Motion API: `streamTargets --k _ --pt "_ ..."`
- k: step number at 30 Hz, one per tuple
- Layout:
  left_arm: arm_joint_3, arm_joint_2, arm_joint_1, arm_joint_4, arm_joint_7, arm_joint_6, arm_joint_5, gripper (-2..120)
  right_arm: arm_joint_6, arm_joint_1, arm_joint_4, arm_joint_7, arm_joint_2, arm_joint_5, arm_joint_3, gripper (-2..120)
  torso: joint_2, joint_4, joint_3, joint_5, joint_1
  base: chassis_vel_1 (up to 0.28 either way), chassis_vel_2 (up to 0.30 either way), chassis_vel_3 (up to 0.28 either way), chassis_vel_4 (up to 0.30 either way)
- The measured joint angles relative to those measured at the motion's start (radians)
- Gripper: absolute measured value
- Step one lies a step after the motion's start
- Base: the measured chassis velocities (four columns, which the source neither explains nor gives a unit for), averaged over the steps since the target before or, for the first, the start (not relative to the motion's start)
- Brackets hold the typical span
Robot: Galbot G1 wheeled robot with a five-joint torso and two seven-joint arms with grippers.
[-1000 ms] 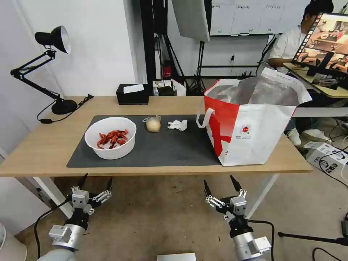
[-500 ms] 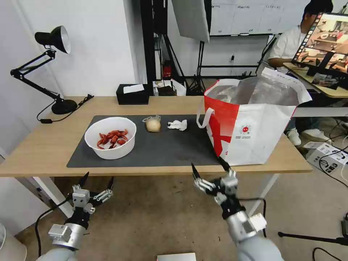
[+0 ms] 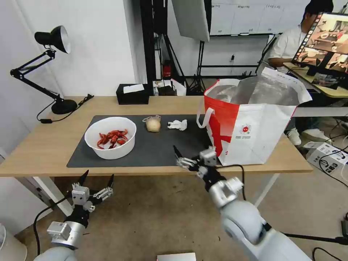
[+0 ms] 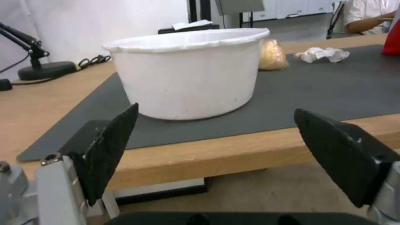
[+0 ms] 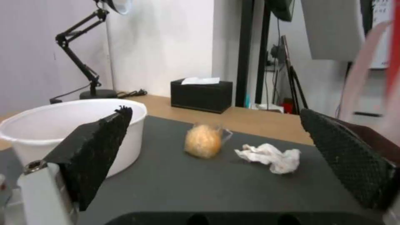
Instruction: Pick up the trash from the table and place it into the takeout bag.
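On the dark mat (image 3: 159,150) of the table (image 3: 43,145) stands a white bowl (image 3: 110,137) holding red crayfish shells (image 3: 112,138). To the right of it lie a beige ball in clear wrap (image 3: 153,125) and a crumpled white tissue (image 3: 177,125). The red-and-white takeout bag (image 3: 250,123) stands open at the table's right end. My right gripper (image 3: 194,153) hovers open over the mat's front edge, just left of the bag; its wrist view faces the ball (image 5: 203,140) and the tissue (image 5: 271,156). My left gripper (image 3: 97,180) hangs open in front of the table's front edge, facing the bowl (image 4: 187,72).
A black tissue box (image 3: 133,94) sits at the table's back edge, and a black desk lamp (image 3: 54,65) stands at the back left. A desk with a monitor (image 3: 322,40) is behind the bag.
My right arm has risen from in front of the table and moved forward and left, so its gripper now sits over the mat's front edge. The left gripper has risen slightly.
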Motion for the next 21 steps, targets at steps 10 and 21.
streamTargets --k 10,21 --pt "0.004 0.007 -0.016 0.017 -0.001 0.006 -0.017 100 -0.158 0.287 -0.179 0.307 0.143 0.181 -0.173 100 0.000 0.0000 0.000 -0.0001 0.000 0.000 0.000 0.000 0.000" --pt "0.006 0.014 -0.029 0.036 -0.001 0.007 -0.043 100 -0.263 0.493 -0.464 0.620 0.364 0.275 -0.198 100 0.000 0.0002 0.000 -0.0002 0.000 0.000 0.000 0.000 0.000"
